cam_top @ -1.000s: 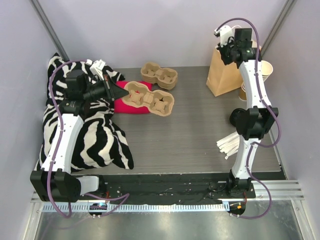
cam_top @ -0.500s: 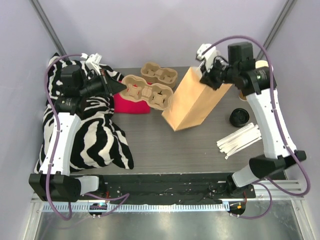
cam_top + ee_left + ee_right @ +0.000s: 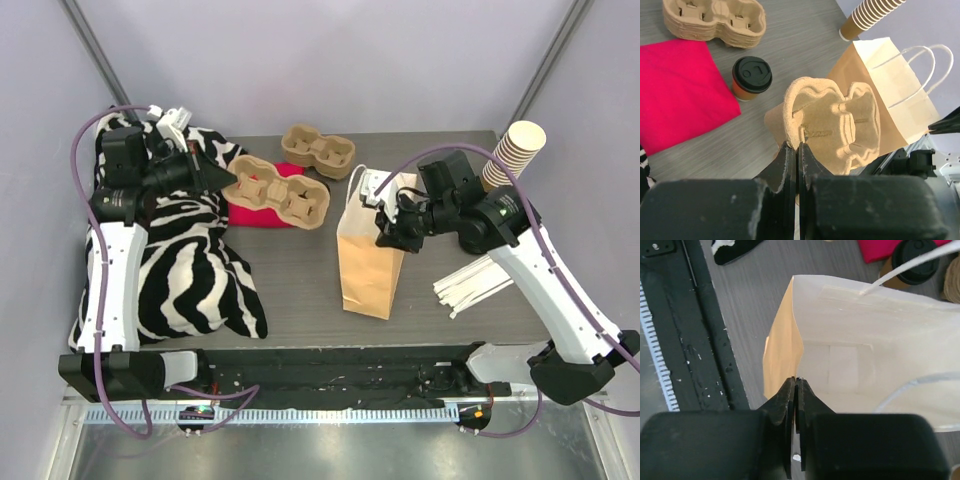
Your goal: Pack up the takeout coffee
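The takeout coffee [image 3: 751,77], a small brown cup with a black lid, stands on the table beside a red napkin [image 3: 675,90]. Its lid also shows in the right wrist view [image 3: 912,257]. In the top view it is hidden under the lifted carrier. My left gripper [image 3: 218,175] is shut on the edge of a pulp cup carrier [image 3: 280,192] and holds it above the napkin; the left wrist view shows the pinch [image 3: 797,145]. My right gripper [image 3: 383,228] is shut on the top rim of the tan paper bag [image 3: 370,265], which stands upright mid-table.
A second pulp carrier [image 3: 318,148] lies at the back. A tall stack of lidless cups [image 3: 512,152] stands back right. White sticks [image 3: 480,283] lie at the right. A zebra-print cloth [image 3: 180,265] covers the left side.
My right arm has carried the paper bag from the back right corner to the middle front of the table, now upright. My left gripper has shifted the carrier slightly back and left.
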You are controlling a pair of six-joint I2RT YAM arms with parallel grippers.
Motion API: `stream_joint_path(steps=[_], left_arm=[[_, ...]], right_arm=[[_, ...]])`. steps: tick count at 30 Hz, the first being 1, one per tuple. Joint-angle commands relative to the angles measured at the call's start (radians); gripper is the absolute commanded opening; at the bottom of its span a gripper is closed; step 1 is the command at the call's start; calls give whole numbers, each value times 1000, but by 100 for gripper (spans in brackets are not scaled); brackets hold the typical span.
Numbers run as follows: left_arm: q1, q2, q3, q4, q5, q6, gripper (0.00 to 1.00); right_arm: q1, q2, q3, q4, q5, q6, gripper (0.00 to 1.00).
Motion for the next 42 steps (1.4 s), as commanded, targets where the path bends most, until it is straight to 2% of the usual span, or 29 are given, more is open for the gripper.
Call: stream_joint_path(steps=[1, 2, 4, 5, 8, 9, 12, 14, 15, 17, 20, 25, 31, 36, 39, 42], left_arm=[[5, 6, 60, -131, 62, 151, 0], [5, 7, 64, -142, 65, 169, 0], [4, 7, 70, -162, 62, 200, 0], [4, 12, 83, -171, 62, 212, 0], [4, 18, 119, -205, 63, 266, 0], [5, 20, 129, -218, 68, 279, 0], [1, 26, 162, -272, 111, 356, 0], [-22, 36, 199, -327, 131, 468, 0], [-38, 38, 213, -405, 129, 514, 0], [-91, 39, 239, -473, 111, 645, 0], [-115, 27, 245, -556, 99, 736, 0], [-119, -14, 250, -626, 83, 804, 0], [-127, -51, 222, -633, 79, 821, 1], [-142, -63, 206, -623, 77, 821, 0], [-144, -69, 202, -614, 71, 817, 0], [-144, -86, 186, -584, 63, 801, 0]], right_arm=[[19, -22, 31, -4, -45, 3, 21], [20, -18, 47, -7, -48, 8, 32], [20, -5, 102, -19, -57, 19, 47], [20, 0, 123, -28, -68, 23, 62], [20, 12, 205, -45, -77, 57, 79], [20, 20, 226, -39, -74, 71, 81], [20, 35, 314, 19, -68, 158, 81], [20, 61, 366, 68, -65, 210, 82], [20, 80, 384, 120, -71, 253, 82], [22, 148, 447, 145, -92, 279, 82], [29, 262, 531, 202, -134, 347, 81], [118, 394, 614, 203, -116, 348, 80], [226, 446, 532, 259, -88, 362, 77], [266, 503, 545, 277, -70, 382, 74], [276, 525, 550, 279, -82, 391, 68], [287, 529, 533, 288, -85, 402, 55]])
